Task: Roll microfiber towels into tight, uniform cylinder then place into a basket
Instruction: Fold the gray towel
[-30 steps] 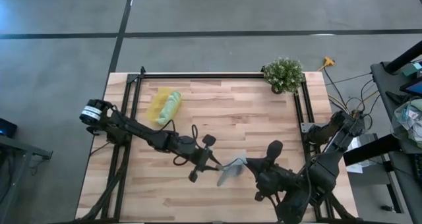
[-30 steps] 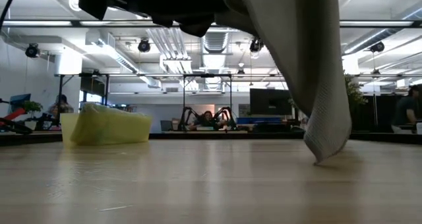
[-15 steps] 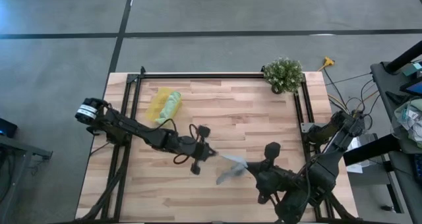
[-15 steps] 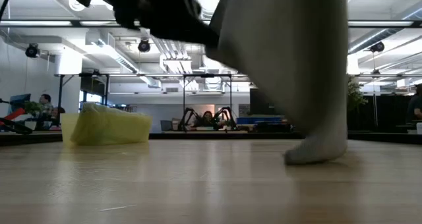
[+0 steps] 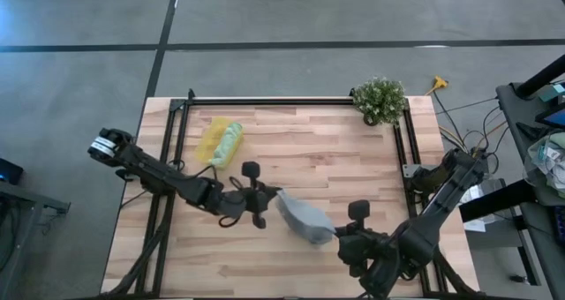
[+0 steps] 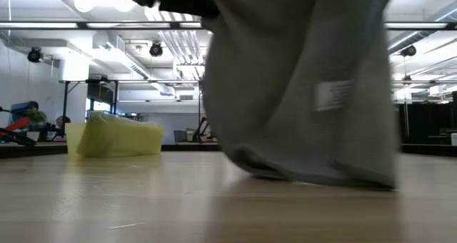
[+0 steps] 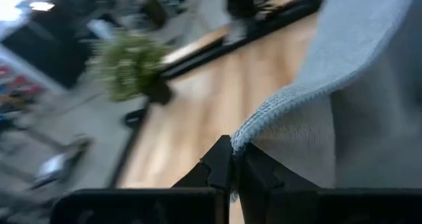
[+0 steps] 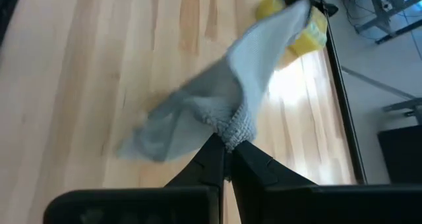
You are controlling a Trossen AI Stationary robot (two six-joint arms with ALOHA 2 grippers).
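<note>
Left pincer (image 5: 269, 196): pressed together on one corner of the grey-blue towel (image 5: 303, 217), near mid-worktop
Right pincer (image 5: 335, 236): pinching the opposite corner of that towel
Grey-blue towel: stretched between both pincers, its lower edge sagging onto the worktop (image 5: 300, 150)
Green towel (image 5: 228, 144): rolled, lying in the yellow basket (image 5: 212, 139), well apart from both pincers

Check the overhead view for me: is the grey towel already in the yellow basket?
No, the grey towel hangs mid-table between the two grippers, while the yellow basket near the far left corner holds only the green towel.
</note>
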